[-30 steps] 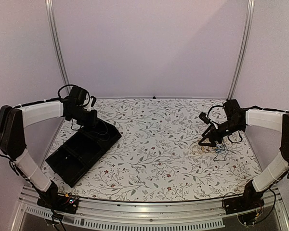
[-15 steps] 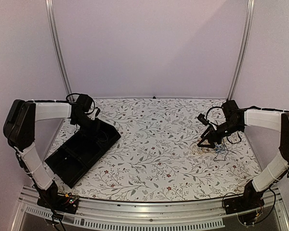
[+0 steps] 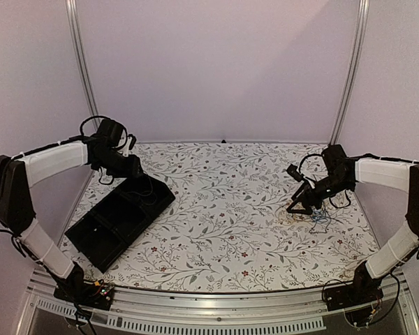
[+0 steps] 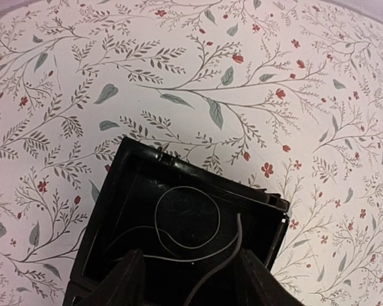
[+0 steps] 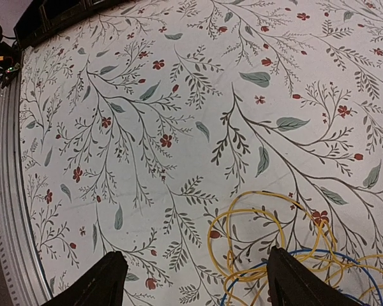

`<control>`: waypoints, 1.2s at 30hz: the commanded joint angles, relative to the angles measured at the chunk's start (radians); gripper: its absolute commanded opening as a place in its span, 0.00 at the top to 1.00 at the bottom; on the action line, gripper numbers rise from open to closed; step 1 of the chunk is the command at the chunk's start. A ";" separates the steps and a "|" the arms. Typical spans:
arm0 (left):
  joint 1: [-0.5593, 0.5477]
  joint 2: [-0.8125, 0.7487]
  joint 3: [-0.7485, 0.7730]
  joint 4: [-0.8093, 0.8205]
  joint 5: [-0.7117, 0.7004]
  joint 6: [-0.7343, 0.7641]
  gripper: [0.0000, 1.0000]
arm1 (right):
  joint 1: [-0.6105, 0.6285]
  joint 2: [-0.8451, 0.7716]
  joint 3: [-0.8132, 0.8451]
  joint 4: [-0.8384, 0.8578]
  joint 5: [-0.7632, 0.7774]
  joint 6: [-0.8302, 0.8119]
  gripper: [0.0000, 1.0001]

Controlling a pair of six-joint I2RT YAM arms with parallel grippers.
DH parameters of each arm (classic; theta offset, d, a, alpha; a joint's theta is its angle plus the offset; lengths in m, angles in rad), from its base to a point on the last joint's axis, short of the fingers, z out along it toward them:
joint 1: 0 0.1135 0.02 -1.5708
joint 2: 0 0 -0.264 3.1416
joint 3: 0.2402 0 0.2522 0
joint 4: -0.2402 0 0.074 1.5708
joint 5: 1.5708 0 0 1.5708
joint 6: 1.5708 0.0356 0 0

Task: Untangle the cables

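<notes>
A thin dark cable [image 4: 239, 225] lies in a loose loop on the floor of the black box [image 4: 204, 173]. My left gripper [image 4: 195, 284] hangs just above it with its fingers [image 4: 129, 280] apart; the cable's end runs between them, untouched. In the top view the left gripper [image 3: 135, 169] sits over the far end of the box [image 3: 119, 216]. At the right, yellow cable [image 5: 249, 211] and blue cable [image 5: 300, 252] lie tangled on the flowered cloth. My right gripper [image 5: 191, 280] stands wide open over their left edge, holding nothing; in the top view the right gripper [image 3: 300, 206] hovers beside the tangle [image 3: 319, 220].
The black box has three compartments and lies slantwise at the table's left. A metal rail [image 3: 216, 310] runs along the near edge. Two upright frame posts [image 3: 349, 70] stand at the back corners. Flowered cloth [image 3: 223, 209] covers the table between the arms.
The left gripper has opened and lifted a little from the box, leaving the dark cable lying inside. The right arm has hardly moved.
</notes>
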 commanded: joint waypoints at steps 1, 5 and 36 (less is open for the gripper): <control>0.001 -0.062 0.041 -0.038 -0.045 0.012 0.51 | -0.031 -0.057 0.028 0.007 -0.009 0.032 0.20; 0.006 -0.082 0.023 -0.035 -0.086 0.025 0.46 | -0.079 -0.060 0.049 0.008 -0.024 0.049 0.20; -0.431 -0.017 -0.110 -0.114 -0.227 -0.224 0.60 | -0.091 -0.053 0.029 0.038 -0.007 0.065 0.21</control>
